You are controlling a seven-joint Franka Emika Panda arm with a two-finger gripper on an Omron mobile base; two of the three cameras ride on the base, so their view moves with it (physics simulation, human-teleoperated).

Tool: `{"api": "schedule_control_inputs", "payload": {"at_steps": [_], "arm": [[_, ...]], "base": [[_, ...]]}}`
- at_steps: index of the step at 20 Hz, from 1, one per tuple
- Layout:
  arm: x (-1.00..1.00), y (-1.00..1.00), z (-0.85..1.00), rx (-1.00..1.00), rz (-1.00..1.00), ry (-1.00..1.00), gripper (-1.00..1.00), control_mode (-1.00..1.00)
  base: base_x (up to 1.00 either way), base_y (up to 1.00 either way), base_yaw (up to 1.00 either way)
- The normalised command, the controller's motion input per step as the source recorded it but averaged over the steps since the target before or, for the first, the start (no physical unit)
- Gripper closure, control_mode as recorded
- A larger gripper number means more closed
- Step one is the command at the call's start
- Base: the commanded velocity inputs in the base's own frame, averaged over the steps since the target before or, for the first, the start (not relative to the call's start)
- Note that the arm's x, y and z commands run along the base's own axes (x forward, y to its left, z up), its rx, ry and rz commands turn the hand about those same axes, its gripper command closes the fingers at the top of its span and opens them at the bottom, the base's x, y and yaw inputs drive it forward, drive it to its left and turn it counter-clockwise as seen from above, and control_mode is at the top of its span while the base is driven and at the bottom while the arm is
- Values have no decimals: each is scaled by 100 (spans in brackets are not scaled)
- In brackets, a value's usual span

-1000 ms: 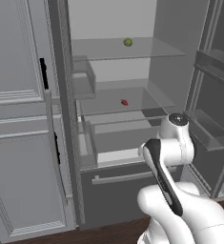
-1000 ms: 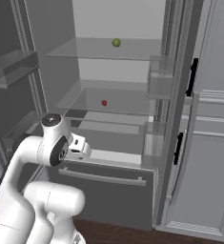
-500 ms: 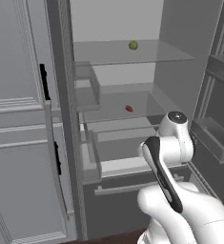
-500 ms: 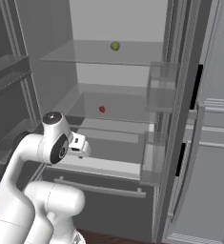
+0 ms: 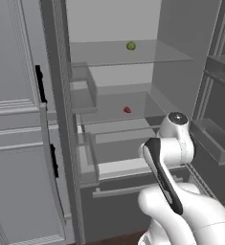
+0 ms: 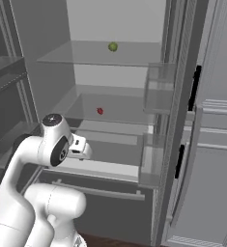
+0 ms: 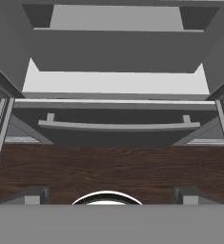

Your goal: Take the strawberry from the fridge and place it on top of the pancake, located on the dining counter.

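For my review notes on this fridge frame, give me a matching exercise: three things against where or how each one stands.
Things:
1. strawberry
2. green fruit
3. gripper

States:
A. on the upper glass shelf
B. open, aimed down at the lower drawer's bar handle
C. on the lower glass shelf

Pairs: 1-C, 2-A, 3-B
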Motion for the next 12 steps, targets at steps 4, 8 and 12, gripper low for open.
{"api": "schedule_control_inputs", "payload": {"at_steps": [4, 8, 12], "arm": [[0, 0, 0, 0, 0, 0, -100, 100], [0, 0, 0, 0, 0, 0, -100, 100], [0, 0, 0, 0, 0, 0, -100, 100]], "base": [[6, -34, -9], [21, -9, -7], [45, 0, -2]]}}
